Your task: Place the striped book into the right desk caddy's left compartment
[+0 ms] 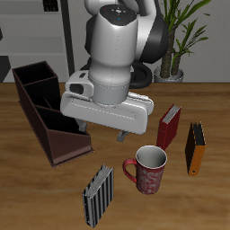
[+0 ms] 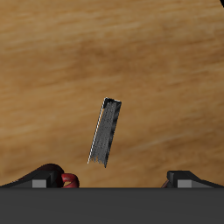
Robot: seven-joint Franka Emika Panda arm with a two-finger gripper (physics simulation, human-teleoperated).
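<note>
Wooden table (image 1: 27, 193) under my arm. Long dark brown desk caddy (image 1: 45, 112) toward back; thin black-and-grey striped book (image 1: 98, 195) upright near front edge, apart from it. My end effector (image 1: 125, 138) hovers above, fingers spread, empty. Red patterned mug (image 1: 147, 170), red book (image 1: 169, 126), orange-and-black book (image 1: 195, 148) beyond.

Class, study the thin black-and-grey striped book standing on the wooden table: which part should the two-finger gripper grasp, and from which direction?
Grip the thin black-and-grey striped book by its top edge, coming straight down from above. It stands upright, so only its narrow thickness suits the two-finger gripper; the fingers should straddle the two covers, as the wrist view suggests.
</note>
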